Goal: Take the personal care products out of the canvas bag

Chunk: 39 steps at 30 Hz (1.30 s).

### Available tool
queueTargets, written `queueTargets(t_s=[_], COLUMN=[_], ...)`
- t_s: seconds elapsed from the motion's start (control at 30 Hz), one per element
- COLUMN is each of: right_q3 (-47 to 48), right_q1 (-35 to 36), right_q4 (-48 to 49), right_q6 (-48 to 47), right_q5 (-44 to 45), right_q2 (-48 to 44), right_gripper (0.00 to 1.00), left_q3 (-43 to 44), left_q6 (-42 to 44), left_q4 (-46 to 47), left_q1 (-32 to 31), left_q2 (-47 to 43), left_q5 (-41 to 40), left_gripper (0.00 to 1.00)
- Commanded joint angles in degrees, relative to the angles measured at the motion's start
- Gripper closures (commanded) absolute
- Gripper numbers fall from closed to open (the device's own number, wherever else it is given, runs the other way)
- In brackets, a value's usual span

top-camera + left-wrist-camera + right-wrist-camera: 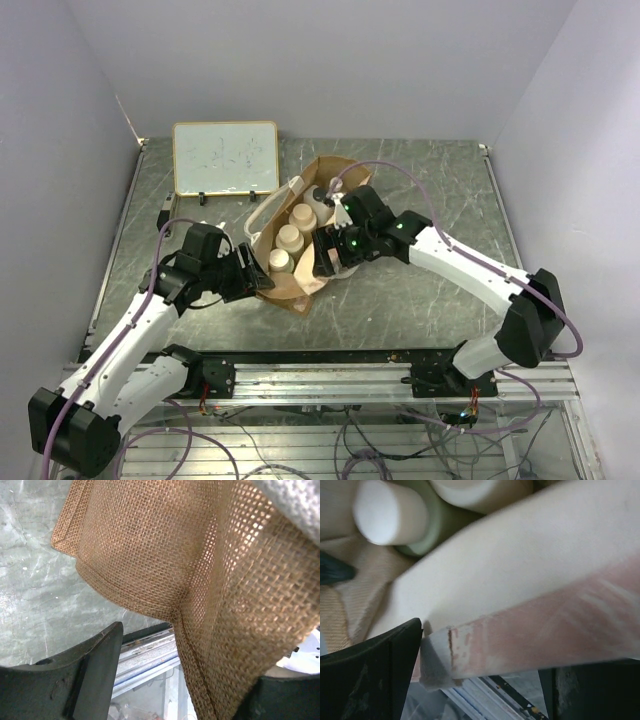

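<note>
Canvas bag (292, 291) lies open on the bench (430, 300), bottles (290, 238) still inside, so it's the bag-opening step. Left hand (256, 278) is at the lower corner with mesh across its fingers (95, 670); right hand (326, 256) straddles the pink-edged rim (545, 630). Neither one is actually gripping. Next move likely calls for one hand pinning the bag while the other reaches for a cap.

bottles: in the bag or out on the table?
In. Top view shows three beige-capped bottles and a dark-capped white bottle inside the open canvas bag; none lies outside it. Any more deeper in: cannot tell.
</note>
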Motion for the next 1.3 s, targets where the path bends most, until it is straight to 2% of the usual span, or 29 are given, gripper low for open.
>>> queueTargets(t_s=[0.0, 0.13, 0.3, 0.43, 0.53, 0.7, 0.97, 1.13, 1.27], right_q3=[10.94, 20.96, 31.67, 41.39, 45.61, 39.0, 30.54, 29.96, 30.41], right_q1=[2.55, 4.79, 9.93, 12.34, 13.69, 13.74, 14.19, 15.48, 16.93], right_q4=[-9.99, -14.63, -17.53, -20.25, -19.42, -13.5, -7.41, -5.67, -5.42], right_q6=[-3.27, -3.9, -8.94, -10.71, -10.22, -8.27, -9.49, -9.02, -9.95], right_q5=[9.8, 13.8, 23.33, 25.0, 22.43, 17.18, 15.13, 18.04, 20.36], right_q2=[-0.07, 2.49, 8.62, 15.95, 19.85, 20.06, 20.33, 23.4, 25.7], right_gripper=[0.12, 0.12, 0.12, 0.12, 0.12, 0.14, 0.13, 0.12, 0.2], left_q3=[-2.37, -1.73, -1.32, -0.48, 0.51, 1.1, 3.74, 4.5, 4.96], left_q6=[2.54, 3.27, 4.23, 5.4, 6.23, 6.31, 6.79, 7.77, 8.25], left_q4=[-9.92, -10.62, -11.44, -11.69, -12.14, -12.07, -12.38, -12.13, -12.16], left_q1=[0.0, 0.0, 0.01, 0.0, 0.0, 0.0, 0.0, 0.0, 0.0], left_q2=[0.47, 0.42, 0.42, 1.32, 1.87, 1.96, 2.67, 4.03, 4.4], left_q5=[-1.39, -1.65, -1.95, -1.99, -2.45, -2.36, -2.38, -2.23, -1.78], left_gripper=[0.32, 0.33, 0.34, 0.34, 0.33, 0.33, 0.33, 0.33, 0.33])
